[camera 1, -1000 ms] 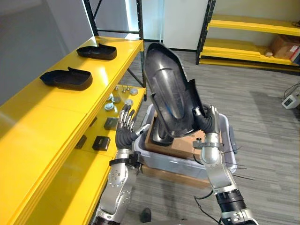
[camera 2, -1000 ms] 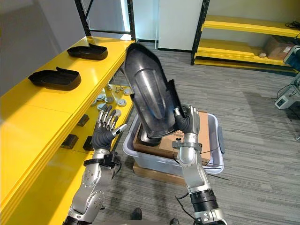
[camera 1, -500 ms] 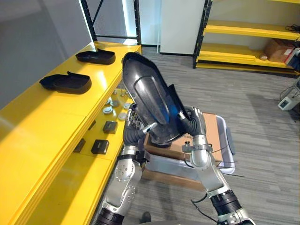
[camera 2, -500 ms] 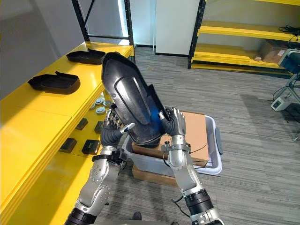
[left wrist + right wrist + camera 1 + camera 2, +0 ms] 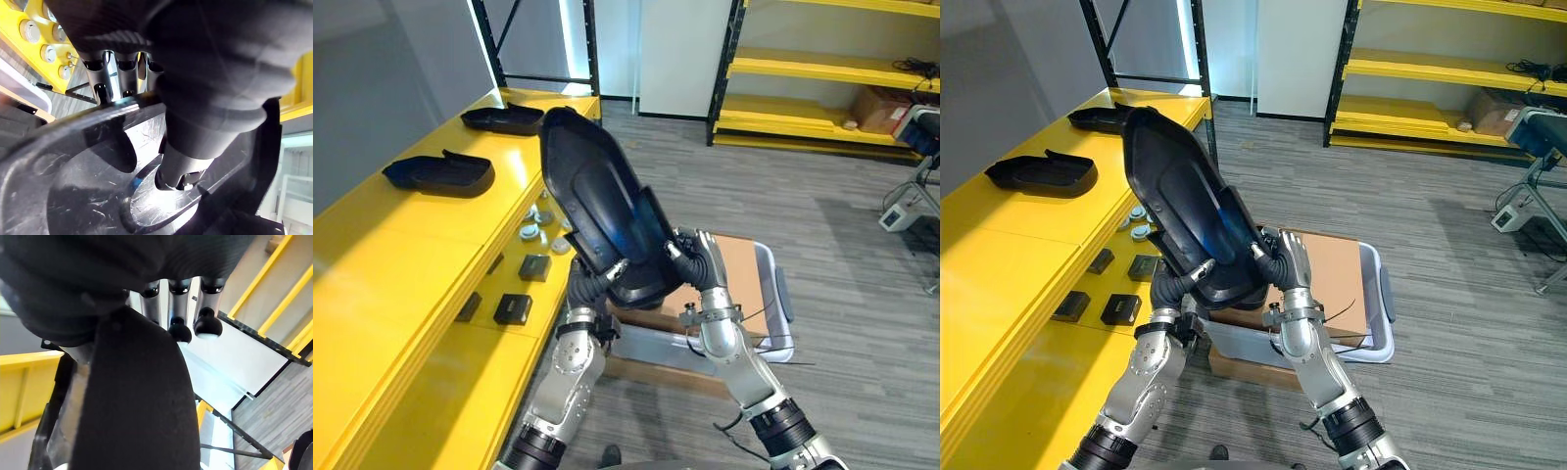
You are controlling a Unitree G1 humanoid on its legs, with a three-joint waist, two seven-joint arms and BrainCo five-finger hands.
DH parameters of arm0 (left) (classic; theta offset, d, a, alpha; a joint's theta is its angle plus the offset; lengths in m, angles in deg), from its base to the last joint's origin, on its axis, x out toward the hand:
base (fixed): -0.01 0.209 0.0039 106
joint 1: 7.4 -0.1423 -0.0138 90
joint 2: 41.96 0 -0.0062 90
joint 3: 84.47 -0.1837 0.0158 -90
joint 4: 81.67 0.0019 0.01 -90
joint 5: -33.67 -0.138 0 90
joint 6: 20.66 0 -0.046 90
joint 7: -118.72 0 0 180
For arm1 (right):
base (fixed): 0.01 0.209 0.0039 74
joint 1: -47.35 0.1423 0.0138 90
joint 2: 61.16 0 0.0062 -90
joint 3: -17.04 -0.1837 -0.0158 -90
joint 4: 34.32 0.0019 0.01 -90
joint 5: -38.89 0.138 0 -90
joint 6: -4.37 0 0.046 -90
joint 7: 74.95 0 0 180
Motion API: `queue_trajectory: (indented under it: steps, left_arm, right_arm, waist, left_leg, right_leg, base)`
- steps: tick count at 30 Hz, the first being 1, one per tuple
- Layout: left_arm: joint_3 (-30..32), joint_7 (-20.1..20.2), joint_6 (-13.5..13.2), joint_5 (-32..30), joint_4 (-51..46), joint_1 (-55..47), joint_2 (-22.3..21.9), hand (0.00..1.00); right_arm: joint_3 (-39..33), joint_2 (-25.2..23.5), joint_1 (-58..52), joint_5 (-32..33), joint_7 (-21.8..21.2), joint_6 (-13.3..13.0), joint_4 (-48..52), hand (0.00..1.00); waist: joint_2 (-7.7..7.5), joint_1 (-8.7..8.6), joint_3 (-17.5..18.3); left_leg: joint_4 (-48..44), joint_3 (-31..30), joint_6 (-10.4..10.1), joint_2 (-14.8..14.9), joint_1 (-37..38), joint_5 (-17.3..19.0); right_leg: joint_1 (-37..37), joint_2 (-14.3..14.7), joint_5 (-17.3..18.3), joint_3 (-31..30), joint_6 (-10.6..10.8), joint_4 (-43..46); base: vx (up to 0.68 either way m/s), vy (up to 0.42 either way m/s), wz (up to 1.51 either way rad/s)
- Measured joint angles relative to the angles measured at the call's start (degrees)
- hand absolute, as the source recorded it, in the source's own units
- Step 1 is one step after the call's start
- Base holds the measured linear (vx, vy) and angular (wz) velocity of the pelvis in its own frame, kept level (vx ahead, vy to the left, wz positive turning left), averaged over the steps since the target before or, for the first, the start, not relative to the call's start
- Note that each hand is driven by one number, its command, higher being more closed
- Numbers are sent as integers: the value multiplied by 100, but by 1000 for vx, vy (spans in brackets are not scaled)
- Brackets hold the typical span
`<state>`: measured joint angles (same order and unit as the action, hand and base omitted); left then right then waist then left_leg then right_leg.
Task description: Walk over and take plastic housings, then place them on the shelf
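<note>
The left hand's [image 5: 587, 287] fingers [image 5: 101, 90] are curled behind the lower rim of the large black plastic housing [image 5: 597, 211]. Its thumb [image 5: 180, 172] presses on the near face, so the rim is pinched between them. The right hand's [image 5: 700, 264] fingers [image 5: 179, 331] are bent over the opposite edge of the same housing. Its thumb is hidden from its wrist camera, but the hand appears to clamp that edge.

The housing is held up in the air between the two hands, above the grey carpeted floor and just beside the yellow shelf [image 5: 401, 245]. Its long axis runs steeply upward, from the wide rounded end at the hands to the narrower end leaning toward the robot's left, over the shelf's edge. Its glossy broad face is turned toward the head camera.

Both forearms rise from below on either side of the housing's low end, wrists apart, the left hand on the shelf side.

Two smaller black housings lie on the shelf's top level, the nearer housing [image 5: 440, 171] and the farther housing [image 5: 504, 118], well apart from the held one. On the lower level sit dark blocks [image 5: 514, 308] and round caps [image 5: 530, 232]. Behind the hands a pale plastic bin [image 5: 771, 294] holds a cardboard box [image 5: 744, 279].
</note>
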<state>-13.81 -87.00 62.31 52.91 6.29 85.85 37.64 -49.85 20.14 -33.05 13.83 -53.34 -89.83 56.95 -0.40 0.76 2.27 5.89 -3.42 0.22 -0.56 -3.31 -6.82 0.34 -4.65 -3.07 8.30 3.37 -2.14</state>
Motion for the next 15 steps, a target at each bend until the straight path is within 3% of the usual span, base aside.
queue_trajectory:
  steps: [9,15]
  left_arm:
    - [359,104,183,-1118,-266,17,-197,100]
    - [413,330,181,-1863,-425,-17,-421,100]
  right_arm:
    - [-383,-3,-1,1656,-703,-245,439,0]
    - [-1048,-132,-6,2547,-1006,-649,971,0]
  waist:
    - [2,3,13]
    - [7,-3,13]
  left_leg:
    - [0,-36,3,-19,28,-2]
    - [3,-35,1,-12,113,2]
  right_leg:
    - [-16,-11,34,18,2,41]
    - [-19,-20,161,19,48,206]
  base:
    - [1,-1,1]
    - [0,-2,1]
